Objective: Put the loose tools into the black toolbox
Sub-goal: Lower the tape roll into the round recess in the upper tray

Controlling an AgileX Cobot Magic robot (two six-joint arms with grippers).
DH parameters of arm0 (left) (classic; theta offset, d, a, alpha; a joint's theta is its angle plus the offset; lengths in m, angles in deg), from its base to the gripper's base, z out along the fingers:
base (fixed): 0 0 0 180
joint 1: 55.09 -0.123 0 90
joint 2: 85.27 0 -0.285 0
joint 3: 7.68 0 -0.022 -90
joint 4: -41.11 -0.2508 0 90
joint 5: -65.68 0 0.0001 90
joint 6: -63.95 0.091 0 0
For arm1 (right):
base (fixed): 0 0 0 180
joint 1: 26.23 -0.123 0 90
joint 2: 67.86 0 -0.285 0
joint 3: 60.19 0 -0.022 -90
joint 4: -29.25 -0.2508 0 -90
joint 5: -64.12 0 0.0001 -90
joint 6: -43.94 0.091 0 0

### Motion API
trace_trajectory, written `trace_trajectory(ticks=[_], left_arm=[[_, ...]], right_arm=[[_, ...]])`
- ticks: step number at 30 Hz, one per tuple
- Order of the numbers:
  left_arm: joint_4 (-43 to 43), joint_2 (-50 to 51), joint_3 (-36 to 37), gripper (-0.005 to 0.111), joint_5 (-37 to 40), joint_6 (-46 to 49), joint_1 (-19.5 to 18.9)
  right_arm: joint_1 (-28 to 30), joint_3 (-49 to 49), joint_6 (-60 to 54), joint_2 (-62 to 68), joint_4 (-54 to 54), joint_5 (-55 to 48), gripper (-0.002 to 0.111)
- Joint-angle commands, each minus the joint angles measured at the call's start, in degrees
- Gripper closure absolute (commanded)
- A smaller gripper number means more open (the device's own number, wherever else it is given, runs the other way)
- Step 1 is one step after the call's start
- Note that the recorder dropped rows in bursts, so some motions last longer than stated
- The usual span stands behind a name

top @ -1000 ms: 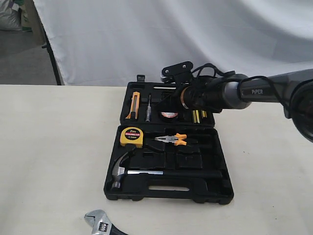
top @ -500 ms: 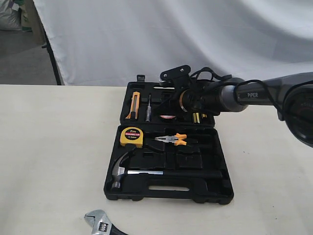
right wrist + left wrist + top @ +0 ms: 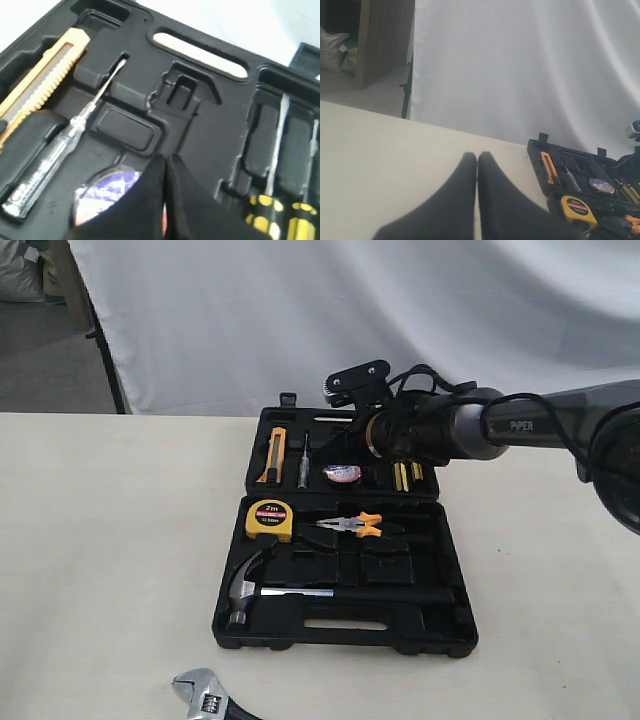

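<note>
A small dark tape roll [image 3: 107,192] with a bluish label is seen lying flat in a recess of the black toolbox [image 3: 440,635]. It lies just beside the tips of the right gripper [image 3: 166,159], whose fingers are pressed together with nothing between them. The steel claw hammer [image 3: 243,597] is seated in the other half of the case, well apart from those fingers. The silver adjustable wrench [image 3: 203,695] is left on the table [image 3: 100,540], outside the case and farthest from them. The roll appears placed; if it is to be pressed home, the closed tips should be brought down squarely on its face, not its edge, so that it is not tipped out. The left gripper [image 3: 477,156] is likewise clenched and empty, over bare table. The roll's nearness to the fingertips is shown by the right wrist and exterior views, and the wrench only by the exterior view
</note>
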Motion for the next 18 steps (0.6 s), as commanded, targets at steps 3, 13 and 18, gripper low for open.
trace_trajectory(ticks=[3, 13, 18], left_arm=[[-0.3, -0.2, -0.2, 0.106, -0.4, -0.3, -1.5], [-0.3, -0.2, -0.2, 0.106, -0.4, -0.3, -1.5], [-0.3, -0.2, -0.2, 0.106, -0.4, -0.3, -1.5]], right_arm=[[-0.3, 0.0, -0.6, 3.2, 0.5, 4.2, 0.108], [-0.3, 0.0, -2.0, 4.4, 0.5, 3.8, 0.108], [-0.3, 0.0, -2.5, 3.6, 0.5, 3.2, 0.108]])
